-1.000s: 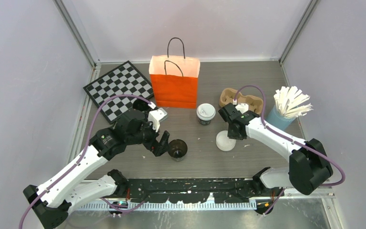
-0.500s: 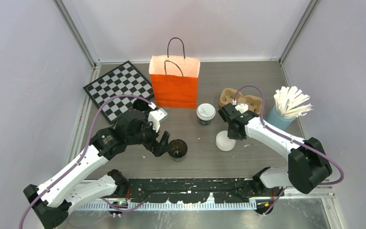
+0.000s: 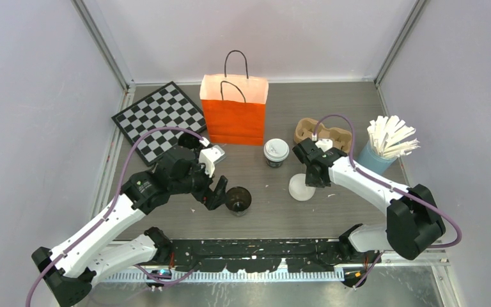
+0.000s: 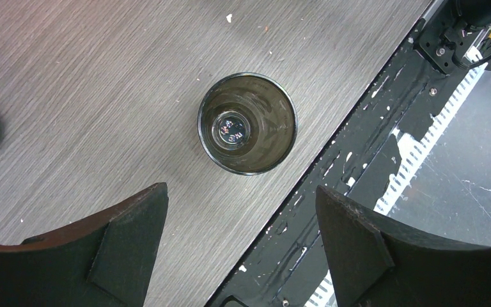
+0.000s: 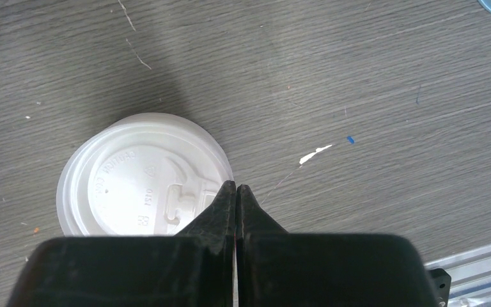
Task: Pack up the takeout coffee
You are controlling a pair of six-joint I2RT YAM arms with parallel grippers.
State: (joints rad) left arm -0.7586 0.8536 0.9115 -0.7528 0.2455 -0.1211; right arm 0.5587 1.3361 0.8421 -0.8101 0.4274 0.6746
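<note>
The takeout coffee (image 3: 276,152), a small cup with a white sip lid, stands upright just right of the orange bag (image 3: 233,110). The black lidless cup (image 3: 238,199) stands near the front edge; in the left wrist view (image 4: 247,123) it is empty. My left gripper (image 3: 216,192) is open and empty, just left of that cup and apart from it (image 4: 241,190). My right gripper (image 3: 311,181) is shut, its tips pinched at the right rim of the loose flat white lid (image 5: 144,179), which lies on the table (image 3: 300,187).
A checkerboard (image 3: 160,118) lies at the back left. A cardboard cup carrier (image 3: 323,132) and a blue cup of wooden stirrers (image 3: 383,144) stand at the right. The black front rail (image 3: 256,246) runs along the near edge.
The white lid and my right gripper have barely moved. The left arm and the cups have not moved.
</note>
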